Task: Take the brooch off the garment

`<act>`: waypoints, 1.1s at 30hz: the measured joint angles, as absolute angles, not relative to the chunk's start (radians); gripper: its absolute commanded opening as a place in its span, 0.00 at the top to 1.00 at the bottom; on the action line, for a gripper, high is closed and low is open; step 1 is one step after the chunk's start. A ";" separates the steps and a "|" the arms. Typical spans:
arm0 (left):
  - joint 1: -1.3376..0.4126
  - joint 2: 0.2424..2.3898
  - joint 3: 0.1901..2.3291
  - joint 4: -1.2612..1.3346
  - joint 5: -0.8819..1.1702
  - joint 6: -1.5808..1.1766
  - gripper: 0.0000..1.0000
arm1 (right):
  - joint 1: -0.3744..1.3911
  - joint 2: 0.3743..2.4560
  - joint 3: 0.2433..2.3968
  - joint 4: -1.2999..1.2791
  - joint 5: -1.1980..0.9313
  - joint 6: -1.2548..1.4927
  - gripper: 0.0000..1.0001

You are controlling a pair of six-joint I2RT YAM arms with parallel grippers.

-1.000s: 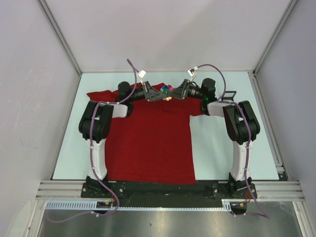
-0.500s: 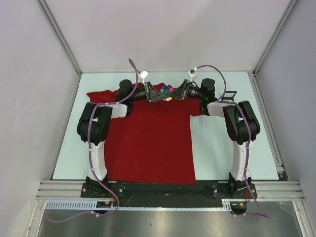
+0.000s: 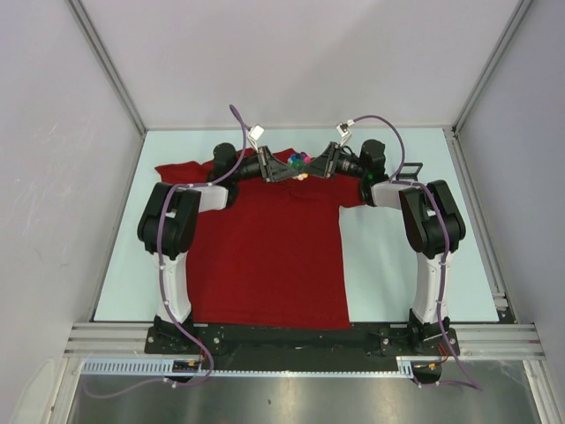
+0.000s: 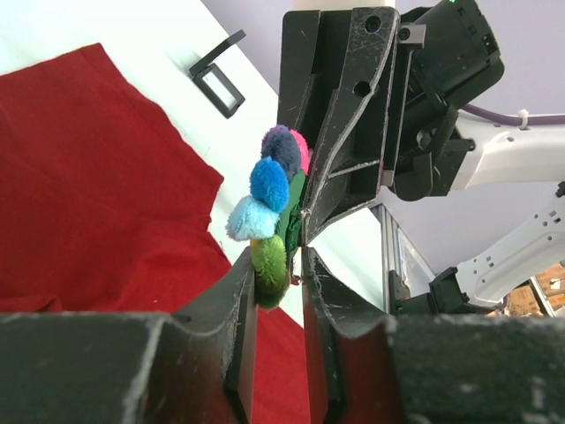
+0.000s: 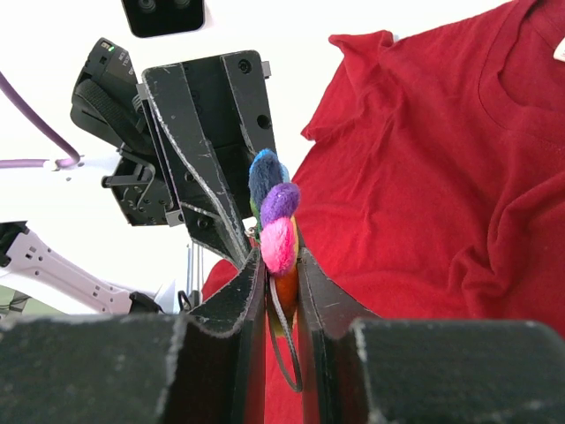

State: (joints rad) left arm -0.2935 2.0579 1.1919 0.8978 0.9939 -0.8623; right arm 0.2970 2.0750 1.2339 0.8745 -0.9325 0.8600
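The brooch (image 3: 298, 163), a cluster of coloured fuzzy balls, is held between my two grippers at the far middle of the table, above the neck end of the dark-red garment (image 3: 265, 256). My left gripper (image 3: 284, 169) is shut on its green ball (image 4: 271, 263). My right gripper (image 3: 314, 165) is shut on its orange and pink end (image 5: 281, 256), and a thin black loop hangs between the fingers. The two grippers meet tip to tip. The garment lies flat under them; it also shows in the left wrist view (image 4: 88, 194) and in the right wrist view (image 5: 424, 177).
A small black rectangular frame (image 3: 409, 170) lies on the table just behind the right forearm; it also shows in the left wrist view (image 4: 216, 84). The white neck label (image 5: 560, 49) shows at the right wrist view's edge. Enclosure walls stand on three sides.
The left arm's elbow has shifted slightly to the left. Both grippers and the brooch stay almost where they were.
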 measured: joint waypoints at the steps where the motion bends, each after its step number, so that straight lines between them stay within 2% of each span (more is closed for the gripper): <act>1: -0.294 2.059 1.191 0.907 0.994 -0.869 0.75 | 0.297 2.074 1.234 0.879 -0.934 0.860 1.00; 13: -0.292 2.062 1.190 0.957 0.998 -0.919 0.73 | 0.293 2.067 1.234 0.899 -0.942 0.861 1.00; 21: -0.292 2.074 1.190 0.971 0.999 -0.940 0.77 | 0.294 2.067 1.234 0.891 -0.942 0.860 1.00; 33: -0.291 2.076 1.187 0.995 0.998 -0.958 0.75 | 0.294 2.067 1.234 0.892 -0.942 0.860 1.00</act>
State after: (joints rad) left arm -0.2913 2.0758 1.1866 0.9955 0.9977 -0.9585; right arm 0.2935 2.0670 1.2339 0.8925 -0.9421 0.8600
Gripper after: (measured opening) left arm 0.248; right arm 0.180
